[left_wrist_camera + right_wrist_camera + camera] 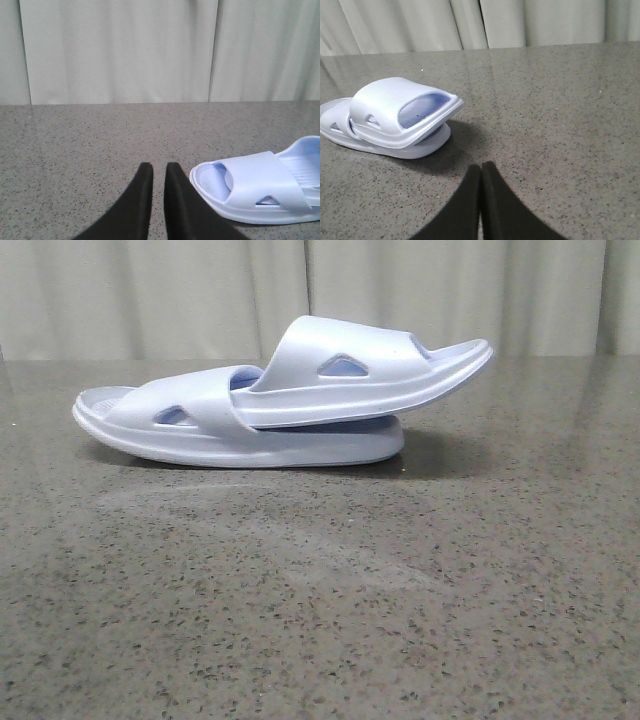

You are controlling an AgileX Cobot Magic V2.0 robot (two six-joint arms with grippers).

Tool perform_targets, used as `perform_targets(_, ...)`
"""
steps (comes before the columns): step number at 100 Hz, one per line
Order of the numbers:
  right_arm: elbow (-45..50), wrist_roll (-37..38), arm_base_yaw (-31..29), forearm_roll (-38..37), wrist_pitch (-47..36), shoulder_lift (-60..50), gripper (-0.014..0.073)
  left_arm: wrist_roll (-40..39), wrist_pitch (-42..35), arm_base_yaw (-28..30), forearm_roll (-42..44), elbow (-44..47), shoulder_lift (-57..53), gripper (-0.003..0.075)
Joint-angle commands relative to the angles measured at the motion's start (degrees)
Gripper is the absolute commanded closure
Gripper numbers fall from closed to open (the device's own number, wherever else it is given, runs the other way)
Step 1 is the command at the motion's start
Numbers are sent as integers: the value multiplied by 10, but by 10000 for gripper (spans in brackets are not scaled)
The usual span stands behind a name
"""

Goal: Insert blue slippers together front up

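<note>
The two blue slippers lie nested on the table in the front view. The lower slipper [200, 435] lies flat. The upper slipper [340, 370] has one end pushed under the lower one's strap and tilts up to the right. Neither gripper shows in the front view. In the left wrist view my left gripper [159, 167] has its fingers nearly together with a narrow gap, holding nothing, just beside the lower slipper's open end [255, 187]. In the right wrist view my right gripper [481, 167] is shut and empty, a short way from the stacked slippers [395, 107].
A speckled grey stone table [320, 620] carries the slippers. A pale curtain [150, 290] hangs behind the table's far edge.
</note>
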Motion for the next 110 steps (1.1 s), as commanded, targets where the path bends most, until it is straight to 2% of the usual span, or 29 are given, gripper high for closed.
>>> perform_targets(1,-16,-1,1,4,-14,-1,672,-4,-13,-5,-11,-16,2,705)
perform_targets(83,-16,-1,1,4,-14,-1,672,-15,-19,-5,-16,-10,2,705)
perform_targets(88,-16,-1,1,4,-14,-1,672,-76,-44,-5,29,-2,2,705)
perform_targets(92,-16,-1,1,4,-14,-1,672,-180,-67,-2,97,7,-3,705)
perform_targets(100,-16,-1,1,4,-14,-1,672,-436,-104,11,334,37,-19,705)
perform_targets(104,-16,-1,1,4,-14,-1,672,-533,-114,21,455,52,-31,705)
perform_targets(110,-16,-1,1,4,-14,-1,672,-680,-114,37,593,77,-52,705)
